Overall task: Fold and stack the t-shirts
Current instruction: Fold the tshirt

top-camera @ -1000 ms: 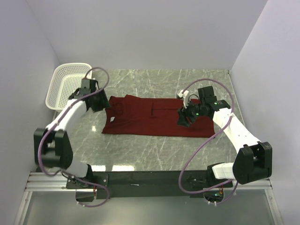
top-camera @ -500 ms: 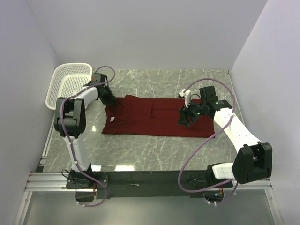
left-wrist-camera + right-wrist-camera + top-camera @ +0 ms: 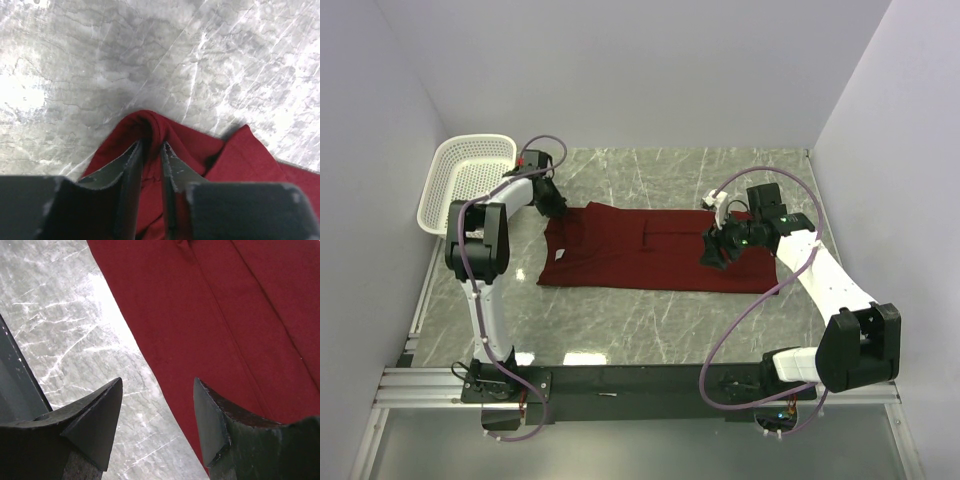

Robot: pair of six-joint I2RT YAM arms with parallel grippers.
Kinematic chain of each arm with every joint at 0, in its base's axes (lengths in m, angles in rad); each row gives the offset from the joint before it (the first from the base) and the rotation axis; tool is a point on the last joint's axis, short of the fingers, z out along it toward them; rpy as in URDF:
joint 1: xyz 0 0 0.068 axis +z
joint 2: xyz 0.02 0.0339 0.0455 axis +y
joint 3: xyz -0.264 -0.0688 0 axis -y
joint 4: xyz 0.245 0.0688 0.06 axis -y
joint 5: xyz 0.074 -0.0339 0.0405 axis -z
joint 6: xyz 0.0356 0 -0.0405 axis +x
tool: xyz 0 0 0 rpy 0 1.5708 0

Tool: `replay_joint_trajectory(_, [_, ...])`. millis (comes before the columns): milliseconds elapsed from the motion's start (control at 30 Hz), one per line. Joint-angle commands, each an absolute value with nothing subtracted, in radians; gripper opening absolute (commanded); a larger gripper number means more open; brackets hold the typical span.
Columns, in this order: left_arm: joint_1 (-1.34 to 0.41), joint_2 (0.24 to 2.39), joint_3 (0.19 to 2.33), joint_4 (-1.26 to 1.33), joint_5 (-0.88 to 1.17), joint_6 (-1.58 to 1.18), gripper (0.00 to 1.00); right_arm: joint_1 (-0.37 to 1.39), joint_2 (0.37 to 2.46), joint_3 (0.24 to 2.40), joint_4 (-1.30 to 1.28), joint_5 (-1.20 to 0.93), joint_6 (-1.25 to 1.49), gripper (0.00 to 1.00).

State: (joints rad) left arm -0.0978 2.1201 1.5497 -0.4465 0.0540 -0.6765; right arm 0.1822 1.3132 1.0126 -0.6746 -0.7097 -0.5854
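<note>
A dark red t-shirt (image 3: 640, 250) lies partly folded as a long strip across the middle of the marble table. My left gripper (image 3: 556, 204) is at its far left corner, shut on a pinched fold of the red cloth (image 3: 152, 131). My right gripper (image 3: 712, 250) hovers open over the shirt's right part, its jaws wide apart with the shirt's edge (image 3: 200, 340) and bare table below them. It holds nothing.
A white perforated basket (image 3: 460, 180) stands at the far left of the table (image 3: 620, 320), just left of my left gripper. The white walls close in the back and both sides.
My left arm came down, and its gripper moved from the shirt's left edge to the far left corner, now pinching cloth. The right gripper barely moved.
</note>
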Motion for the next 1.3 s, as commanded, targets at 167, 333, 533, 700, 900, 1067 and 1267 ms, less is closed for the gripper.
replay_joint_trajectory(167, [-0.097, 2.164, 1.656, -0.448, 0.029, -0.661, 0.04, 0.169, 1.307, 1.025, -0.687, -0.742, -0.594, 0.65])
replay_joint_trajectory(333, [-0.097, 2.255, 1.781, -0.468, 0.063, -0.638, 0.01, 0.16, 1.299, 1.025, -0.687, -0.747, -0.594, 0.65])
replay_joint_trajectory(533, [-0.097, 2.411, 2.058, -0.47, 0.153, -0.686, 0.02, 0.155, 1.305, 1.022, -0.684, -0.73, -0.598, 0.65])
replay_joint_trajectory(700, [-0.098, 2.572, 2.285, -0.307, 0.34, -0.895, 0.18, 0.153, 1.298, 1.002, -0.69, -0.724, -0.653, 0.65])
replay_joint_trajectory(900, [-0.104, 2.551, 2.449, -0.299, 0.233, -0.844, 0.78, 0.283, 1.319, 0.936, -0.758, -0.688, -0.909, 0.65])
replay_joint_trajectory(1067, [-0.089, 2.194, 2.128, -0.267, 0.108, -0.68, 0.83, 0.506, 1.366, 0.862, -0.556, -0.412, -0.811, 0.66])
replay_joint_trajectory(1267, [-0.089, 1.711, 1.661, -0.204, 0.003, -0.586, 0.93, 0.649, 1.517, 0.937, -0.43, -0.125, -0.654, 0.65])
